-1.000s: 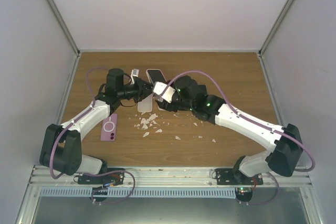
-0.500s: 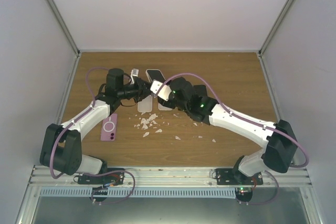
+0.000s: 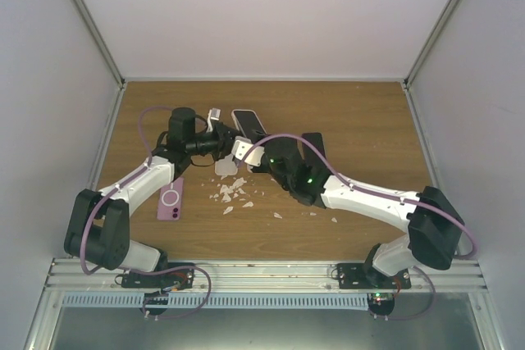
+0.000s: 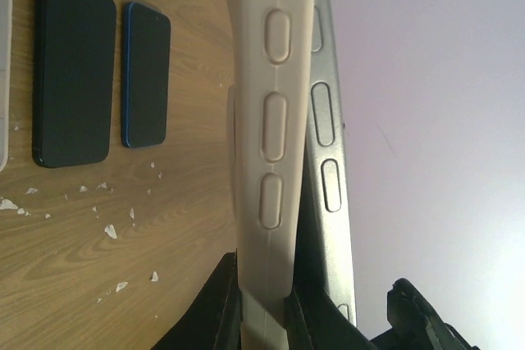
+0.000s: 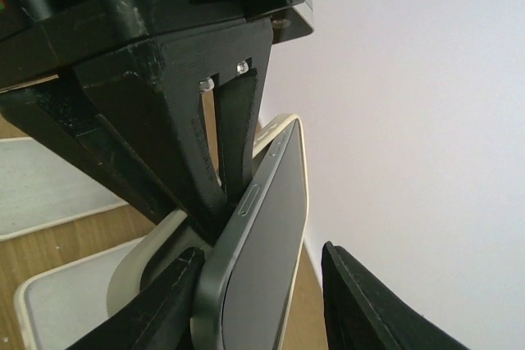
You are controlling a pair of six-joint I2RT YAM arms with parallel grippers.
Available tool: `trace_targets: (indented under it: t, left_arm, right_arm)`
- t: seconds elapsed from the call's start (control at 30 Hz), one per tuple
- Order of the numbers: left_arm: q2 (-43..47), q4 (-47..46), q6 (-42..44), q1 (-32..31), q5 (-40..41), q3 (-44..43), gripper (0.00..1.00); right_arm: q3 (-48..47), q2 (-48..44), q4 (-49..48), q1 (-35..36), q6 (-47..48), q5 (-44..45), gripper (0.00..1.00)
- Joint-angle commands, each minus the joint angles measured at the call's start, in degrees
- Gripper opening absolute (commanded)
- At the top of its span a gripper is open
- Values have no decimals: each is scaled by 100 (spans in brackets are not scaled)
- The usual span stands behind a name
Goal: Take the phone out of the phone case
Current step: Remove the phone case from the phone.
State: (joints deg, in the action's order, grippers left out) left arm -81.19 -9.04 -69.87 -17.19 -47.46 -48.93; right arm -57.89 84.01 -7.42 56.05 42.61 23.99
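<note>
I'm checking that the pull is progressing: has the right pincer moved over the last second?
Yes. In the top view the right pincer has turned, its fingertips now slightly farther from the purple phone lying flat.

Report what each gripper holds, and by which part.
Left gripper pinches the phone case by its buttoned side wall. Right gripper brackets the phone, one finger clear of it: no grip yet.

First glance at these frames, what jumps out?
Both arms meet mid-table: the left gripper clamps a cream phone case on edge, a grey phone partly out of it, the right gripper straddling that phone. White chips litter the wooden table; a purple phone case lies left.
</note>
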Motion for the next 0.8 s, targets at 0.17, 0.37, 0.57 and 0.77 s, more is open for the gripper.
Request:
trace_targets:
  t: [0.17, 0.37, 0.57, 0.77]
  left_arm:
    - [203, -784, 43, -188, -841, 74, 0]
    - [235, -773, 81, -202, -863, 85, 0]
    - [213, -571, 279, -180, -733, 89, 0]
    - [209, -103, 684, -112, -409, 79, 0]
  right_arm:
    - [248, 248, -887, -36, 541, 553, 37]
    - [34, 345, -663, -176, 456, 528, 24]
    - [-437, 253, 123, -310, 7, 80, 4]
    - [-699, 125, 595, -327, -233, -209, 0]
